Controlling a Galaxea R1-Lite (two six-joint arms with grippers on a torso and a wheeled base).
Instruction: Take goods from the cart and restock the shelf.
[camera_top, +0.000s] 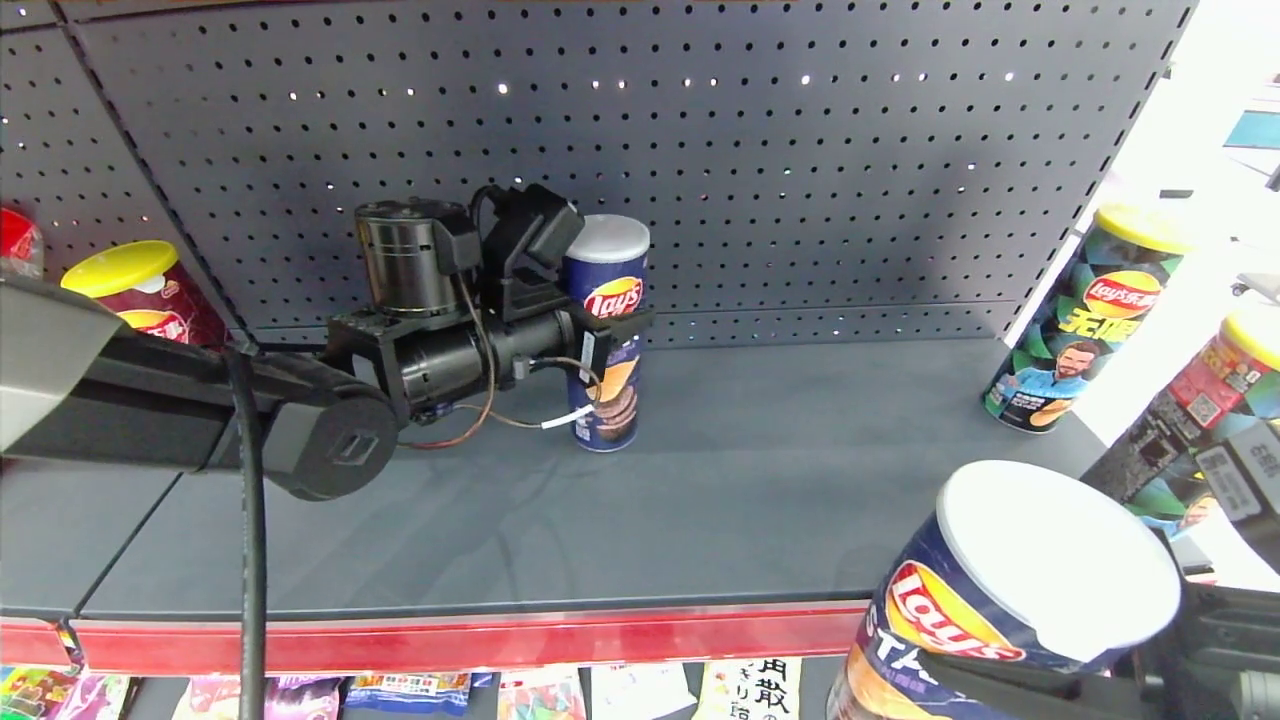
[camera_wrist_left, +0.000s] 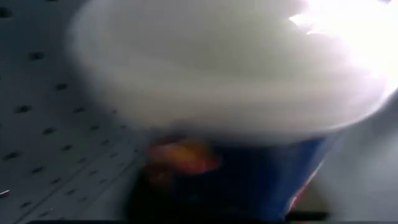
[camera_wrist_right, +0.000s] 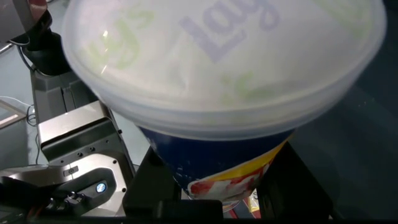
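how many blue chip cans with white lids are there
2. The back can stands on the shelf in the left gripper; the near can is in the right gripper, before the shelf's front edge. Others may be out of view.

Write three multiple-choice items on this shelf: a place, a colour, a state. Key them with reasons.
1. The blue can in the left gripper stands: A on the shelf; B on the floor; C in a cart.
2. The green can's lid is: A white; B yellow; C red.
3. The right gripper is: A open; B shut on a second blue can; C shut on a bag.
Key: A, its base rests on the shelf; B, the top shows yellow; B, it grips the can.
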